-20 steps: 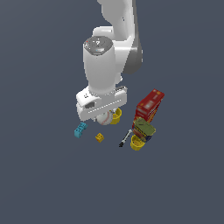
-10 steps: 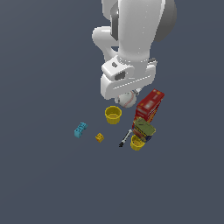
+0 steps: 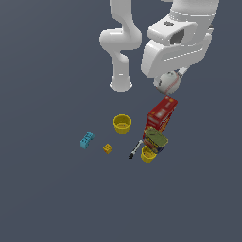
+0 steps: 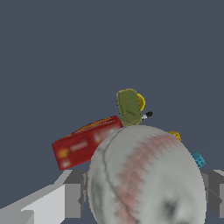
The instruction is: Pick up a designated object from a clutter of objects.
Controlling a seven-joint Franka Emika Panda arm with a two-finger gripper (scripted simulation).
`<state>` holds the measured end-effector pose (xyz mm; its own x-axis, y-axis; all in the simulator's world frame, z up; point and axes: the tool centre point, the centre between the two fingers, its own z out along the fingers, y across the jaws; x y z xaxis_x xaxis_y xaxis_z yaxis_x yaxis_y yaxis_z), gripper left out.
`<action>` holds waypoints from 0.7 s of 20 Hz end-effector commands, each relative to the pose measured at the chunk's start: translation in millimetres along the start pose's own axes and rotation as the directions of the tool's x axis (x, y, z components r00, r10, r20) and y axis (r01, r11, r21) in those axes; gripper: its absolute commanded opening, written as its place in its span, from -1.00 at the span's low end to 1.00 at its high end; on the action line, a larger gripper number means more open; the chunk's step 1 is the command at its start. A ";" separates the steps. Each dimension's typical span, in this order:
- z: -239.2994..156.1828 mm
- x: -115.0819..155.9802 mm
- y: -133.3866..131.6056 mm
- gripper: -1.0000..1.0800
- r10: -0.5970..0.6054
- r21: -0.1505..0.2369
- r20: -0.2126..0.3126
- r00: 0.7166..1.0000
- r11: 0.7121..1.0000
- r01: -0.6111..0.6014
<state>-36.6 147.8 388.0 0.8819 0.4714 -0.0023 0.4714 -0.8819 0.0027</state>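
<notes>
The baseball (image 3: 167, 82) is hanging high above the clutter, pinched between the fingers of the gripper (image 4: 146, 192), which are pressing against its two sides in the wrist view. Compared with half a second ago, the arm is carrying it higher and farther toward the exterior view's right, so the ball is now sitting well above the red box (image 3: 160, 117) rather than just over the yellow cup (image 3: 122, 124). That is suggesting the pick is essentially done and only a steady hold remains. Below, the green can (image 3: 155, 139), second yellow cup (image 3: 148, 154), dark marker (image 3: 136, 149), yellow block (image 3: 108, 148) and cyan brick (image 3: 86, 140) are lying well apart from the ball.
</notes>
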 end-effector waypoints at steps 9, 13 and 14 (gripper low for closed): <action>-56.9 18.7 -54.2 -1.00 0.001 0.003 -0.002 1.000 1.000 -0.001; -64.7 22.1 -61.9 -1.00 0.001 0.003 -0.002 1.000 1.000 -0.001; -65.7 22.6 -62.8 -1.00 0.001 0.003 -0.002 1.000 1.000 -0.001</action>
<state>-46.3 211.8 450.2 0.8822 0.4710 -0.0016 0.4710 -0.8822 -0.0001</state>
